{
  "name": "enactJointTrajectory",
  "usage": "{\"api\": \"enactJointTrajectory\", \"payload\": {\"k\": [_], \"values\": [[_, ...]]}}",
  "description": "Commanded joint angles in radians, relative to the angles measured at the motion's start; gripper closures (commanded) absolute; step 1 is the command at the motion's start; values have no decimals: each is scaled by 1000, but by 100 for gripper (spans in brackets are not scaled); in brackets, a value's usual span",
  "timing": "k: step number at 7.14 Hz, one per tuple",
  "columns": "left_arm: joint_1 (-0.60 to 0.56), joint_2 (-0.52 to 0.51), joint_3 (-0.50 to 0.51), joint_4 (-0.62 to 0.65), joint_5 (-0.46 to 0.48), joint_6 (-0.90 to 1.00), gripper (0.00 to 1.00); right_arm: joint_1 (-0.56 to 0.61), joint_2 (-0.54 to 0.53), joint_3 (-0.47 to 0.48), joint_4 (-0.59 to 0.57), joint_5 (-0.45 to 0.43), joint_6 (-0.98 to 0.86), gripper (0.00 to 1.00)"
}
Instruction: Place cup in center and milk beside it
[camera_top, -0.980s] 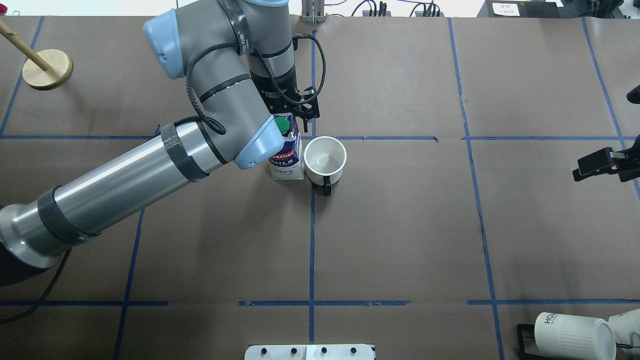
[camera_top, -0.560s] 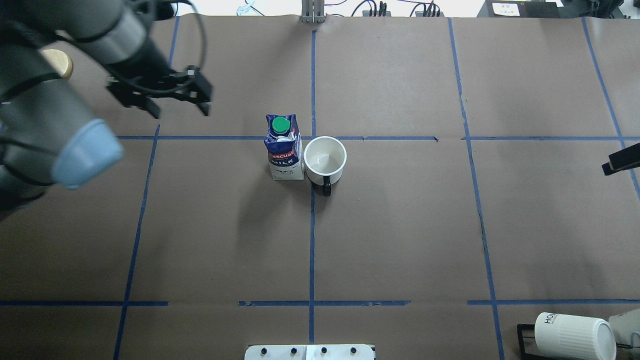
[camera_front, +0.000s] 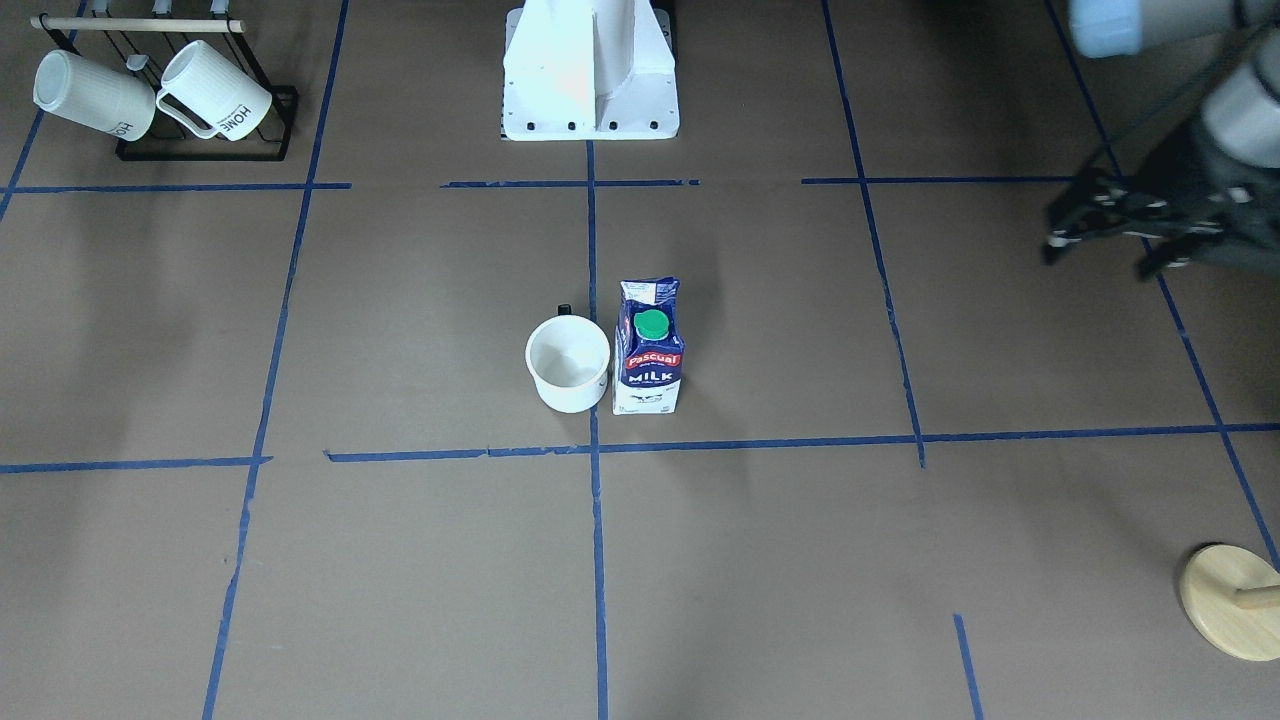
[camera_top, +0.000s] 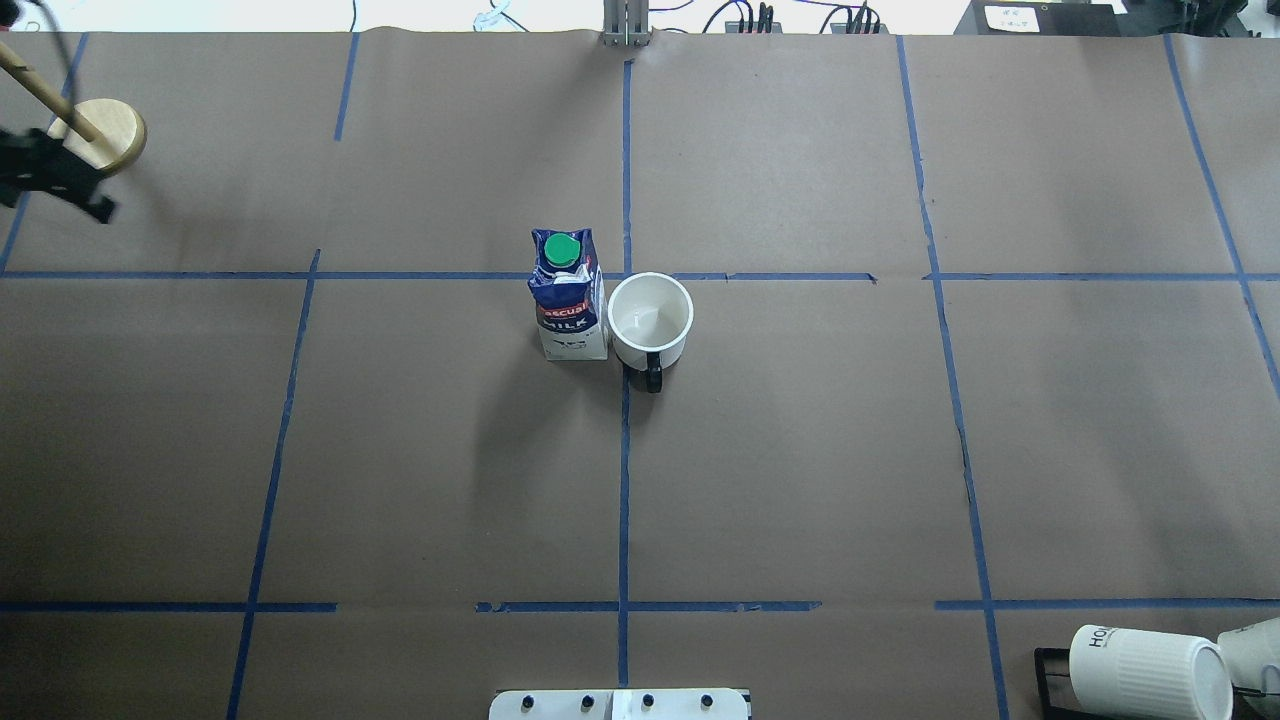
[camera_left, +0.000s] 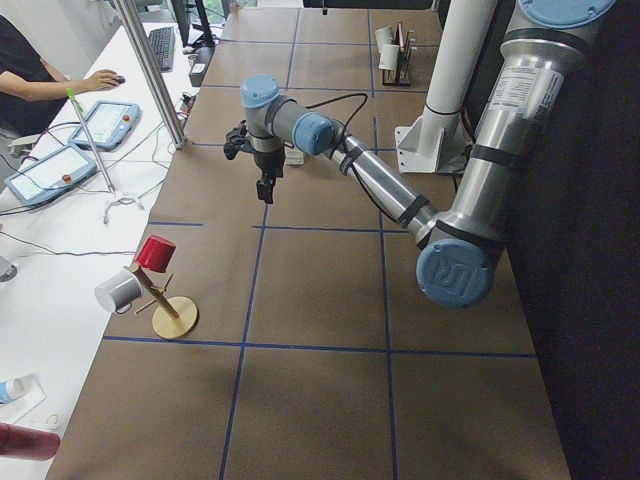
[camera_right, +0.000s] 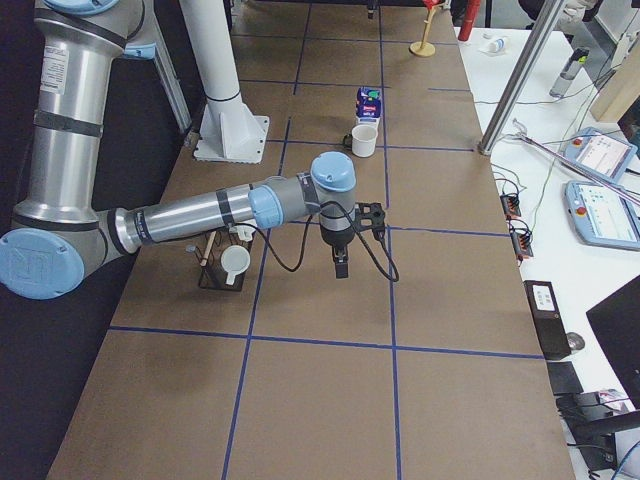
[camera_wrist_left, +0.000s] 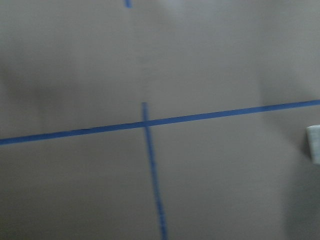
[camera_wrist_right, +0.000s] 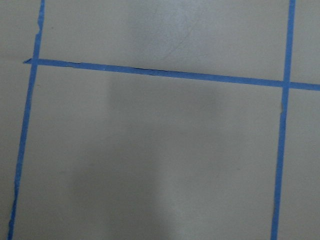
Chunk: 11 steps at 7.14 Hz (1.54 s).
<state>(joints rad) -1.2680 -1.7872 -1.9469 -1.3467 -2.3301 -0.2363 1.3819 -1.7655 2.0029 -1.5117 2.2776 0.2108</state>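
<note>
- Front-facing view: the cup (camera_front: 567, 375) and the milk (camera_front: 648, 350) stand upright side by side in the middle of the surface, far from every edge. They are just on the robot's side of the tape crossing (camera_front: 593, 447). The left gripper (camera_front: 1100, 250) hangs near the surface's left edge, blurred, fingers apparently spread and holding nothing.
- Overhead view: the cup sits on the middle tape line with its handle towards the robot, and the carton appears to touch its left flank. The left gripper is by the far left corner, next to a wooden stand (camera_top: 95, 138).
- Right side view: the right gripper (camera_right: 340, 262) hovers over bare paper towards the right edge; it is open.
- Wrist views: tape lines, paper and, at the right edge of the left one, a bit of something white.
- Judgement: both placements look finished. What remains is parking the arms clear of the pair.
</note>
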Motion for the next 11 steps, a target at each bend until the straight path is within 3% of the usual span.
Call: {"api": "enactJointTrajectory", "payload": {"k": [1, 2, 3, 4, 8, 9, 11], "values": [[-205, 84, 168, -2, 0, 414, 0, 141, 6, -65, -95, 0, -277, 0], [-291, 81, 286, -15, 3, 555, 0, 187, 6, -68, -157, 0, -363, 0], [-330, 83, 334, -11, 0, 593, 0, 207, 3, -72, -215, 23, -434, 0], [-333, 100, 341, -12, -3, 594, 0, 209, -21, -81, -228, 75, -450, 0], [-332, 124, 338, -12, -3, 538, 0, 204, -22, -137, -217, 69, -452, 0], [-333, 135, 279, -5, 6, 538, 0, 203, -19, -133, -216, 71, -452, 0], [-335, 205, 260, -9, -2, 546, 0, 203, -19, -150, -177, 72, -441, 0]]}}
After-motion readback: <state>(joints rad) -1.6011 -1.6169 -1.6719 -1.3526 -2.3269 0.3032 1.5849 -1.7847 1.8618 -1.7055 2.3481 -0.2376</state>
